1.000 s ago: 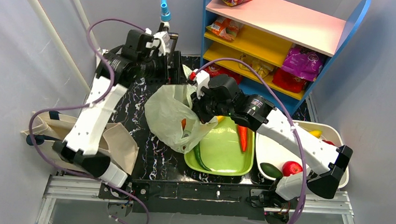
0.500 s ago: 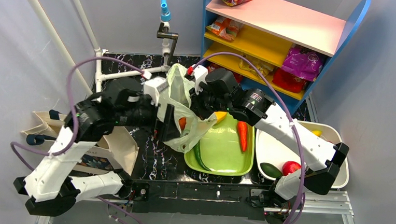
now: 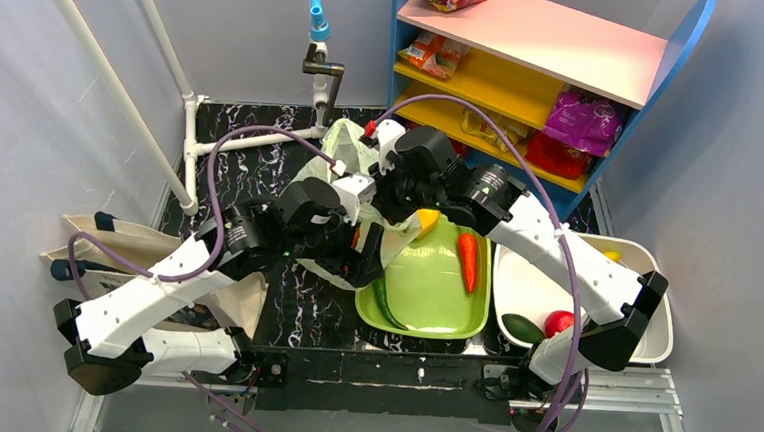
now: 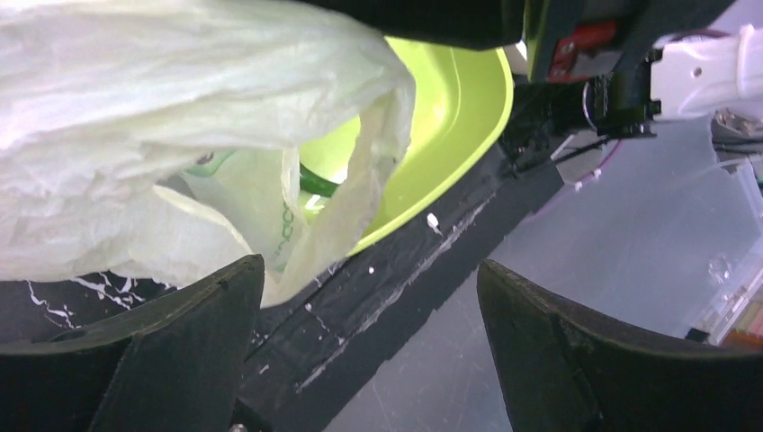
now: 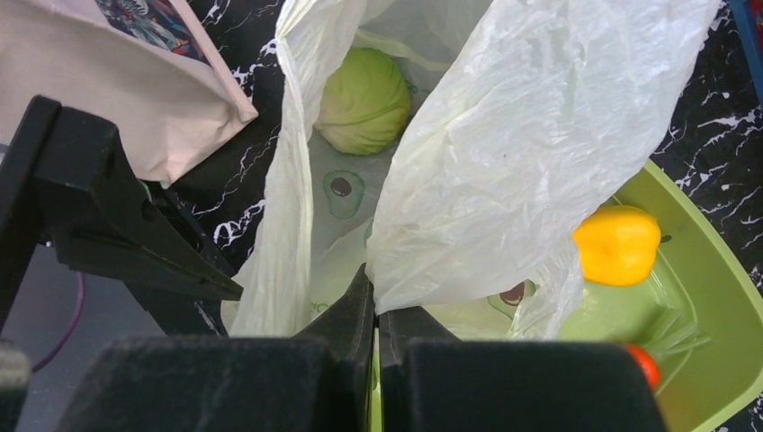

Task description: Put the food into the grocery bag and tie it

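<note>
- Green tray [image 3: 433, 299]: lower centre of the top view, on the black marbled table.
- Grocery bag [image 3: 346, 144]: centre of the top view, its side draped over the tray's left rim, mouth lifted open.
- Left gripper [image 4: 371, 265]: jaws spread wide; the bag's hanging edge is just beside one finger.
- Right gripper [image 5: 376, 306]: fingers pressed together, pinching the bag's rim.
- Cabbage [image 5: 364, 101]: inside the bag, upper centre of the right wrist view.
- Carrot [image 3: 466, 261]: in the tray.
- Yellow pepper [image 5: 616, 243]: in the tray, beside the bag.

No lettering could be read anywhere. Green print on the grocery bag [image 4: 180, 117], just beside the green tray [image 4: 468, 135], was too creased to make out. Snack packets [image 3: 584, 118] on the shelf [image 3: 550, 31] beyond that tray showed too small.
</note>
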